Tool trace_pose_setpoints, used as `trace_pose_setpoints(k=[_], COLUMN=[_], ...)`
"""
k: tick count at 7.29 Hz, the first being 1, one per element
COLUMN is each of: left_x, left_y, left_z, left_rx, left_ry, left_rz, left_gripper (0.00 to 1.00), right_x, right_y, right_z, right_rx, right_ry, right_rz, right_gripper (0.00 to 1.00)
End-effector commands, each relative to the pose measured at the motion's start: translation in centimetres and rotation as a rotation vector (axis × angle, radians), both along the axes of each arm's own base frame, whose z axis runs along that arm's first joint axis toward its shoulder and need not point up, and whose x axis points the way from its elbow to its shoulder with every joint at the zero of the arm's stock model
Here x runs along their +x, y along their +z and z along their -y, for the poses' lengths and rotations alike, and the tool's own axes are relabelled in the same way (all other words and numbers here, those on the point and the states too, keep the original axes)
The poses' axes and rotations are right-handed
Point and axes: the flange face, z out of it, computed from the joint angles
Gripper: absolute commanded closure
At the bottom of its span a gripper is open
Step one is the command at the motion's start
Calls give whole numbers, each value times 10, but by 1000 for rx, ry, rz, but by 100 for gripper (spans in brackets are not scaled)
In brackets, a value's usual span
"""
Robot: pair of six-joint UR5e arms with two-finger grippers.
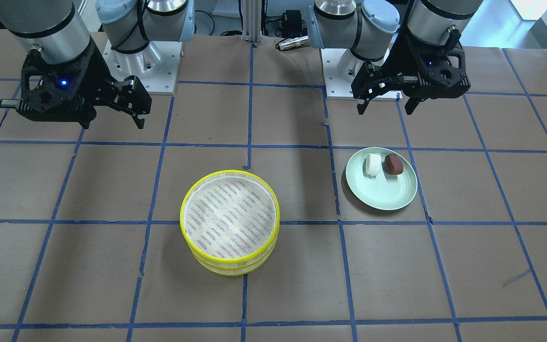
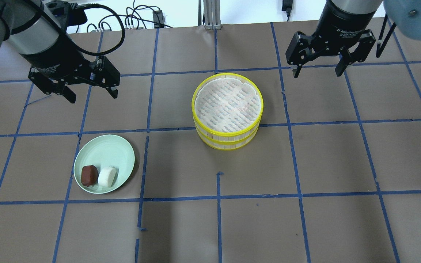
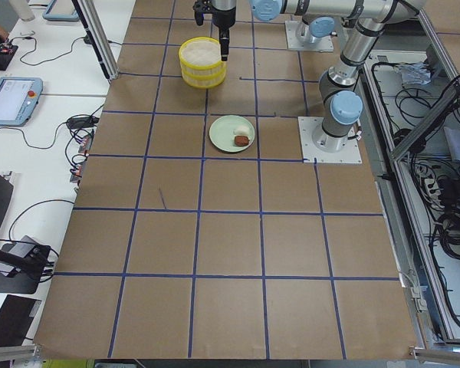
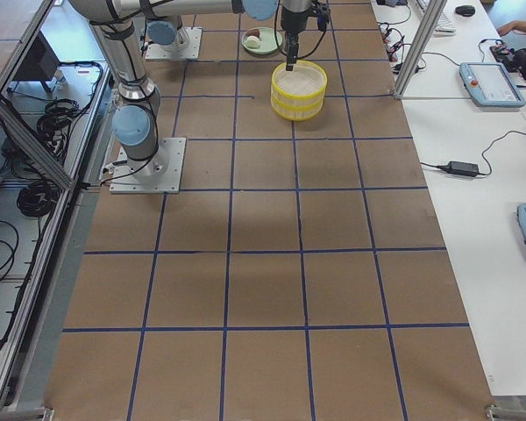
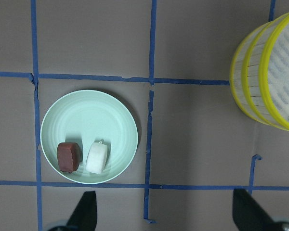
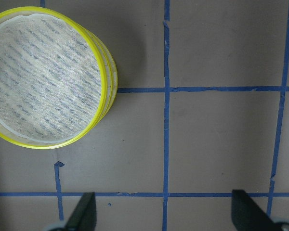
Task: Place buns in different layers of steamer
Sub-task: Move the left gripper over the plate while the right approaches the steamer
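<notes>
The white bun point(image 2: 107, 176) and the reddish-brown bun point(image 2: 88, 175) lie side by side on a pale green plate point(image 2: 104, 151). They also show in the left wrist view, white point(image 5: 97, 158) and brown point(image 5: 68, 156). The steamer point(image 2: 228, 140) stands mid-table with its two yellow-rimmed layers stacked. The top layer holds only the patterned liner sheet point(image 2: 227, 104); the lower layer's inside is hidden. My left gripper point(image 2: 93, 96) is open and empty, above the table beyond the plate. My right gripper point(image 2: 317, 73) is open and empty, to the right of the steamer and farther back.
The table is brown board marked with a blue tape grid point(image 2: 217, 128). The arm bases point(image 1: 140, 61) stand at its robot-side edge. Cables and an aluminium post point(image 2: 210, 14) lie beyond the far edge.
</notes>
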Motion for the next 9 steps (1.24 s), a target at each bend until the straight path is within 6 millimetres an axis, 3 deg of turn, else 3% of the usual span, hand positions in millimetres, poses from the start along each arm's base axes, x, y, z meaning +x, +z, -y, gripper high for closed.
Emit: trace_pose_setpoints(k=[1, 3, 4, 5, 6, 7, 8, 9], left_x=[0, 0, 3, 8, 17, 24, 29, 40], left_y=[-1, 0, -4, -13, -53, -97, -122, -142], left_z=[0, -1, -5, -9, -14, -27, -33, -30], left_rx=[1, 1, 17, 49, 135, 218, 247, 283], left_ry=[0, 0, -20, -106, -112, -95, -88, -104], left_rz=[0, 0, 19, 98, 91, 79, 81, 121], left_gripper=[0, 0, 0, 0, 0, 0, 2, 2], right_x=[0, 2, 5, 7, 26, 66, 92, 91], right_y=[-3, -7, -23, -43, -71, -106, -139, -171], right_z=[0, -2, -4, 12, 31, 49, 53, 64], right_rx=[8, 18, 32, -11, -22, -39, -12, -8], right_ry=[-4, -6, -9, -28, -12, -64, -51, -59], right_rz=[2, 3, 4, 4, 25, 58, 46, 39], right_gripper=[0, 0, 0, 0, 0, 0, 0, 0])
